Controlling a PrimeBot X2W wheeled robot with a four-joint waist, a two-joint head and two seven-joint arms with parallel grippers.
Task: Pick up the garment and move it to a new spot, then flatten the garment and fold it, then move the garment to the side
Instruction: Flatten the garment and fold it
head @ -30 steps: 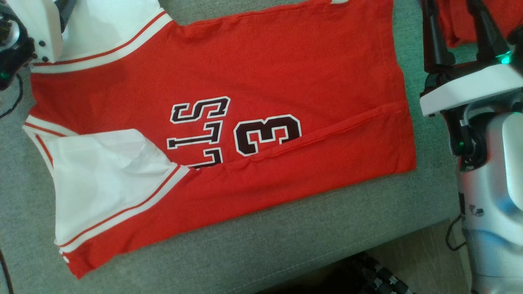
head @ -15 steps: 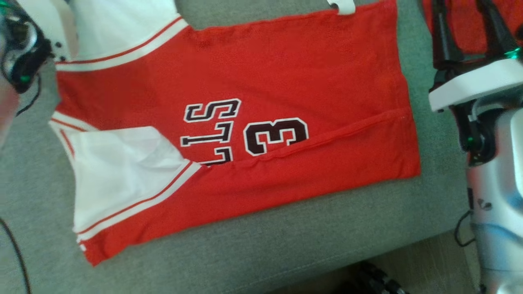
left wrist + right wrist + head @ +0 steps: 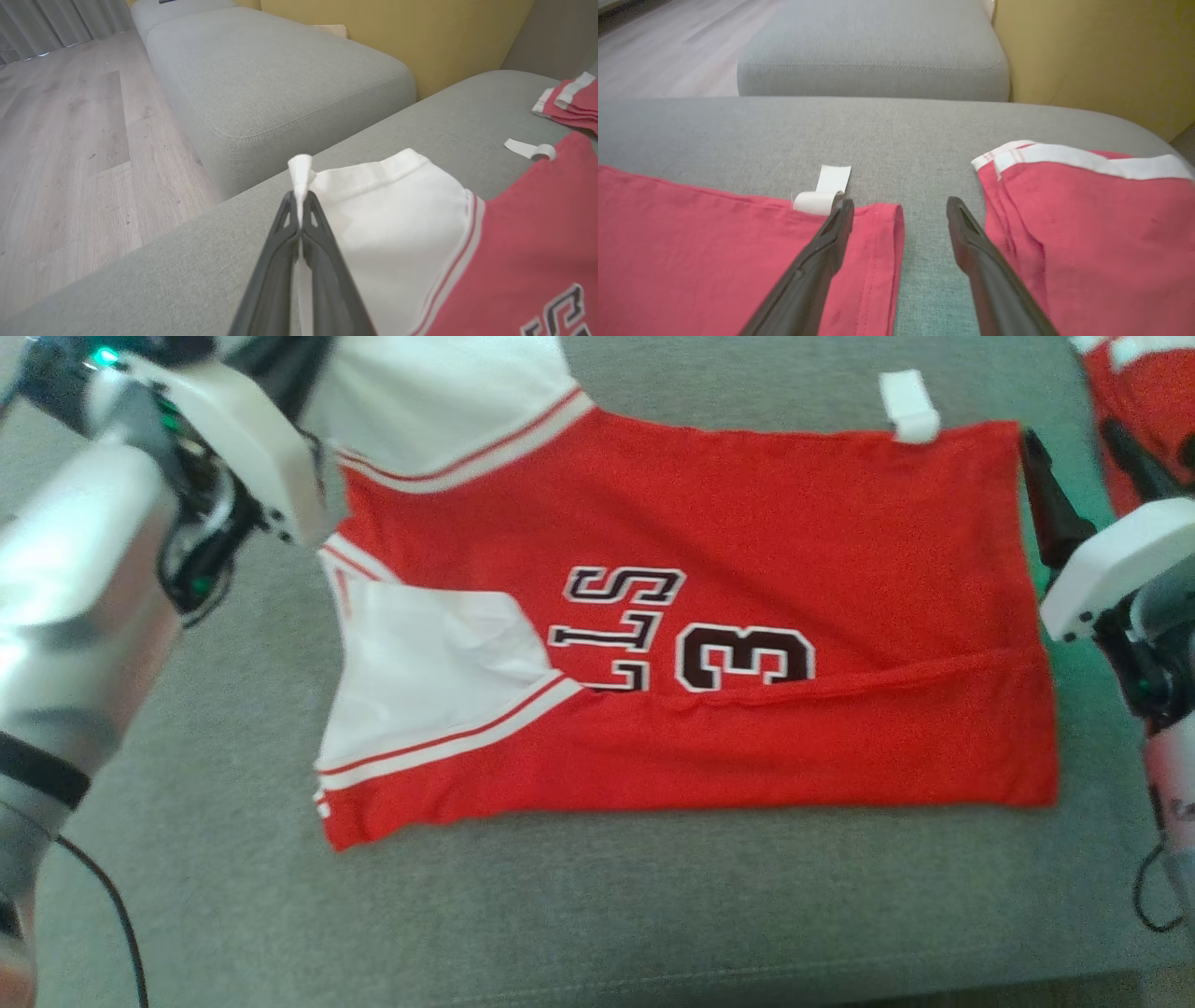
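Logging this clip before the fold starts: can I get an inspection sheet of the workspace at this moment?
Surface: grey sofa cushion.
Job's things: red jersey spread flat, near edge folded over, white tag at hem.
Clutter: second red garment, apart, to the right.
Grippers: left gripper shut on white sleeve corner; right gripper open above hem corner.
Cables: black cable beside left arm.
Surroundings: wood floor, yellow wall, another cushion.

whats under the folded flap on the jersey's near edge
The front of the jersey: its black lettering and the 3 run under the flap, and the rest of the print is covered.
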